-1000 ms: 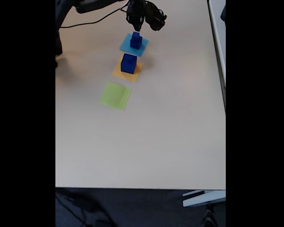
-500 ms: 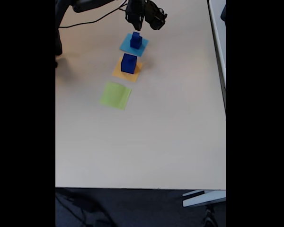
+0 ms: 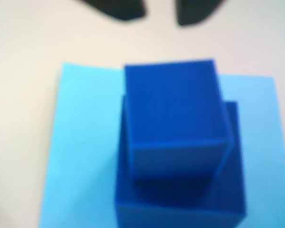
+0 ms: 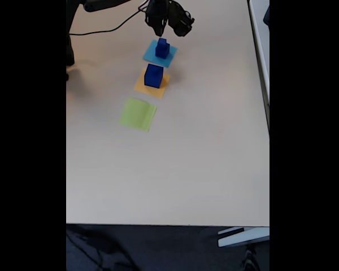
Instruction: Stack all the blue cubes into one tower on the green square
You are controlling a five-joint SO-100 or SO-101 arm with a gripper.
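While the end effector (image 3: 160,13) gapes empty, unlabelled blue cubes (image 3: 175,142) sit stacked.

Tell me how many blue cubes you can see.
3: a small cube stacked on a bigger cube on the light blue square, and another cube on the orange square.

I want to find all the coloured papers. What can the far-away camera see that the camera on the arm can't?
The fixed view alone shows the green square, bare, and the orange square with a big blue cube on it, plus the whole table. The wrist view alone shows, close up, that the small cube sits on a wider cube. Both show the light blue paper under that pair, and the gripper above.
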